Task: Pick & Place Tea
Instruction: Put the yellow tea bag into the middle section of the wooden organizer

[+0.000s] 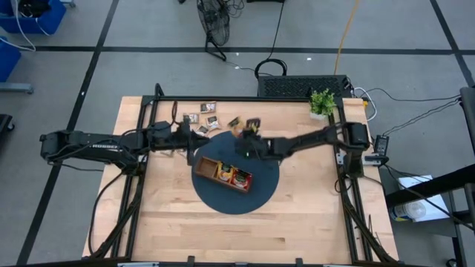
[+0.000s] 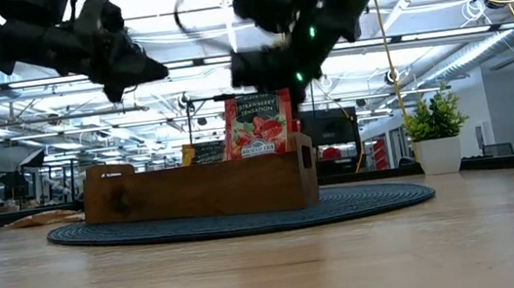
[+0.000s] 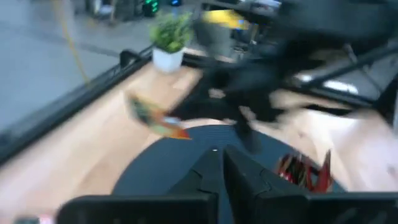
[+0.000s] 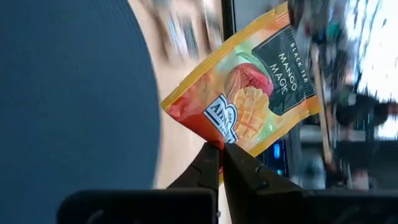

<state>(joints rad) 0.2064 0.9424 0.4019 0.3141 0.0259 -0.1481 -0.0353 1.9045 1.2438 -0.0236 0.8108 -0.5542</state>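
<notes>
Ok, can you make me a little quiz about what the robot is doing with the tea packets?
1. True or false: the right hand is shut on an orange mango tea sachet.
2. What does the wooden tray sit on? A) the bare table B) a round dark blue mat C) a white plate
3. Fill in: a small green ____ in a white pot stands at the table's far right corner.

Key
1. True. Its fingers pinch a corner of the sachet.
2. B, the dark blue mat.
3. Plant.
</notes>
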